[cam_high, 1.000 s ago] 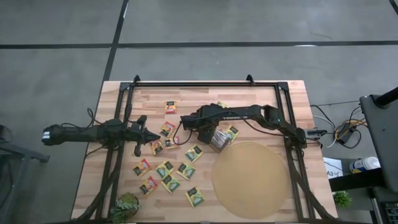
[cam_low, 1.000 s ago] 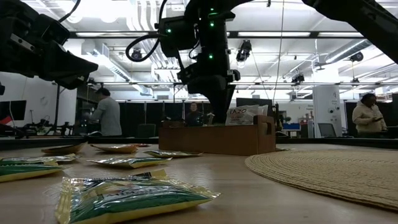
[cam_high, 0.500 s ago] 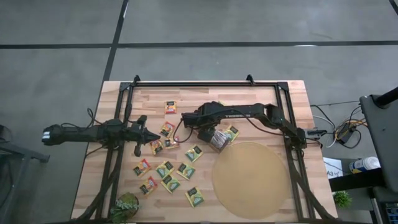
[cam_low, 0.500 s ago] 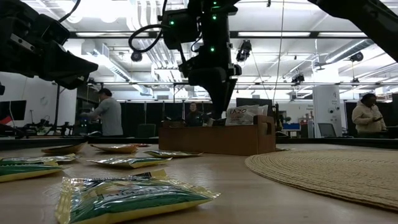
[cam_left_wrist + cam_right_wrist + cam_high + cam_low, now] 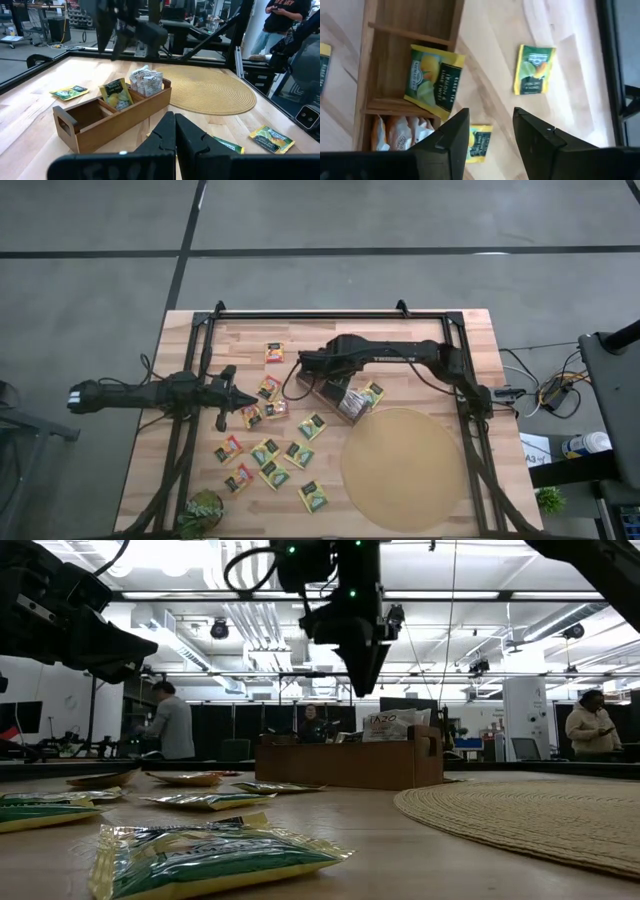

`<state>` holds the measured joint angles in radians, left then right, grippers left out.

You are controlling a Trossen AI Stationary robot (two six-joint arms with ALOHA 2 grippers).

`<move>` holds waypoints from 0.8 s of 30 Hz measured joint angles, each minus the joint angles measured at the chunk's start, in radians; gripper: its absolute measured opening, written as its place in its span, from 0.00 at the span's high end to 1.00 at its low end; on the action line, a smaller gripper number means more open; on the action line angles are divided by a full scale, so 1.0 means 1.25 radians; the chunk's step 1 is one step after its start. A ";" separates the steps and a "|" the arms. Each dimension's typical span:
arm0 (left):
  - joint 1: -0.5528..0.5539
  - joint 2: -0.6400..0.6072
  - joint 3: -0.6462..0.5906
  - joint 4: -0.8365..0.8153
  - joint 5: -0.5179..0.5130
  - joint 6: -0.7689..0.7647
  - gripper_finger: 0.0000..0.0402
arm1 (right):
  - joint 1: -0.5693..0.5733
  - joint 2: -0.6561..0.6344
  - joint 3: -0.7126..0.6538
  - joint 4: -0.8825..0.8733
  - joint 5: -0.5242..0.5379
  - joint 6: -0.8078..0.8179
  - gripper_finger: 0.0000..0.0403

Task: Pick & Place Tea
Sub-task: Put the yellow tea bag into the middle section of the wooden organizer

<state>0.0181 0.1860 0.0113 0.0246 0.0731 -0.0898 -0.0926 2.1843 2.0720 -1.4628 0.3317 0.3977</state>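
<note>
The brown wooden box (image 5: 338,392) stands mid-table beside the round mat (image 5: 405,468). One green-yellow tea sachet (image 5: 432,80) leans in the box's middle compartment, and white-and-orange sachets (image 5: 400,132) fill an end compartment. Several more sachets lie flat on the table left of the box (image 5: 268,450). My right gripper (image 5: 491,131) hangs open above the box (image 5: 350,762), pointing down, with nothing between its fingers. My left gripper (image 5: 175,131) rests shut and level at the table's left (image 5: 240,399), empty.
A small potted plant (image 5: 203,515) stands at the near left corner. Loose sachets lie beyond the box (image 5: 535,69) and near my left gripper (image 5: 272,138). People stand in the room behind the table (image 5: 590,730).
My right gripper has risen from between the box's walls to well above it, drifting a little toward the table's far edge. The box and the sachets have stayed where they were.
</note>
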 joint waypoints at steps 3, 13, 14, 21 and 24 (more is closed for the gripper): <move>0.000 0.000 0.000 0.000 0.000 0.000 1.00 | -0.015 -0.018 0.000 -0.001 -0.018 0.004 0.63; 0.000 0.000 0.000 0.000 0.000 0.000 1.00 | -0.094 -0.022 -0.021 -0.002 -0.050 0.248 0.63; 0.000 0.000 0.000 0.000 0.000 0.000 1.00 | -0.102 -0.022 -0.025 -0.002 -0.050 0.268 0.63; 0.000 0.000 0.000 0.000 0.000 0.000 1.00 | -0.141 -0.025 -0.083 0.006 -0.050 0.473 0.63; 0.000 0.000 0.000 0.000 0.000 0.000 1.00 | -0.156 -0.032 -0.115 0.011 -0.051 0.556 0.63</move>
<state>0.0181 0.1856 0.0113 0.0246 0.0731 -0.0898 -0.2874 2.1443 1.9284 -1.4493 0.2685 1.0927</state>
